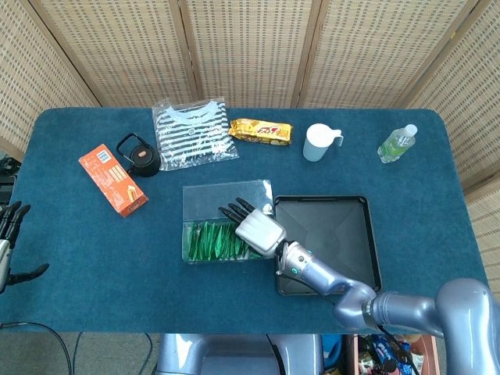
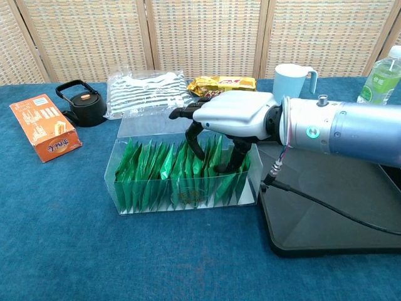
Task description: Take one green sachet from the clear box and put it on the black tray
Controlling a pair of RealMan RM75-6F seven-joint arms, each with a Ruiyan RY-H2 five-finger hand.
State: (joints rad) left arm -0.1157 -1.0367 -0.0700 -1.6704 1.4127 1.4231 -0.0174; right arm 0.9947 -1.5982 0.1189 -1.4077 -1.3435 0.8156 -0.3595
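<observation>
The clear box (image 1: 205, 205) (image 2: 144, 200) stands left of the black tray (image 1: 344, 226) (image 2: 332, 207) and holds a row of upright green sachets (image 1: 207, 240) (image 2: 150, 172). My right hand (image 1: 258, 228) (image 2: 235, 116) hovers over the box's right half, palm down. A curled finger and the thumb reach down among the sachet tops, set apart from each other, and no sachet is lifted. The other fingers stretch toward the box's far side. My left hand (image 1: 9, 234) hangs off the table's left edge with fingers spread and nothing in it.
Along the far side lie an orange carton (image 1: 112, 179) (image 2: 45, 127), a small black kettle (image 1: 139, 154) (image 2: 81, 103), a bagged striped cloth (image 1: 192, 131) (image 2: 141, 91), a yellow snack pack (image 1: 260, 130), a pale blue cup (image 1: 319, 142) and a green bottle (image 1: 397, 144).
</observation>
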